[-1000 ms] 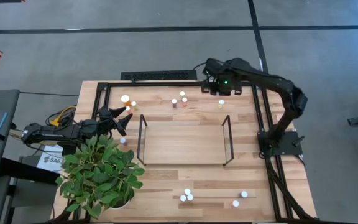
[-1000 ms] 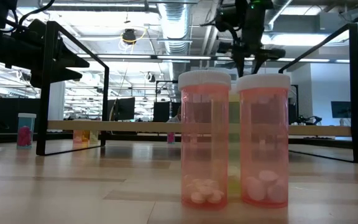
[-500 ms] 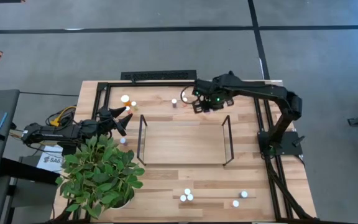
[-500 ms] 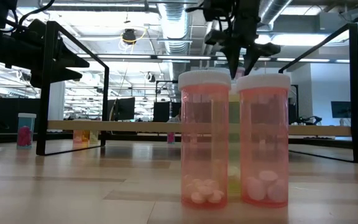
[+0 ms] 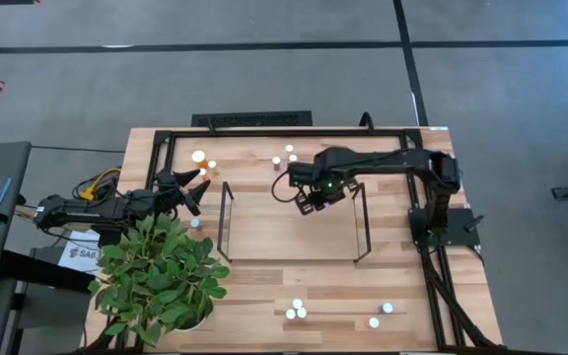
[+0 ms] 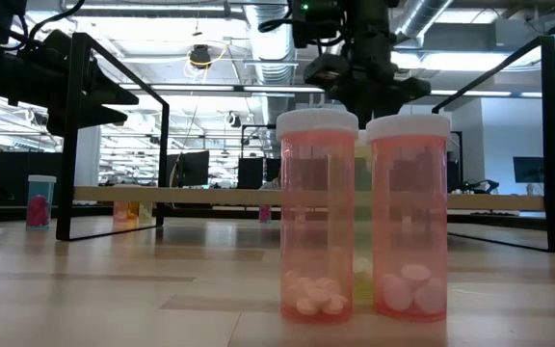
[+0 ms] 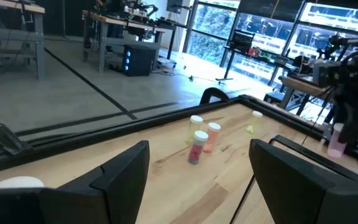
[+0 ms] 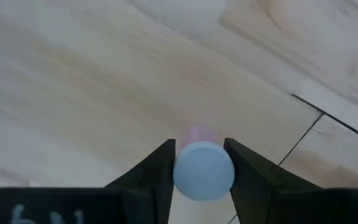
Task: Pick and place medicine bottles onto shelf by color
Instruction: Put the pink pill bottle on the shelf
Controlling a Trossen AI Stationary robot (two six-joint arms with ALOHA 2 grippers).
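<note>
Above shelf, right fingers gripping bottle

Open-plan lab: ceiling ducts, workstations.

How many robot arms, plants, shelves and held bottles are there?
robot arms: 2, the left arm and the right arm
plant: 1
shelf: 1
held bottle: 1
total: 5

The right pincer grips a white-capped pink bottle above light wood.
</note>
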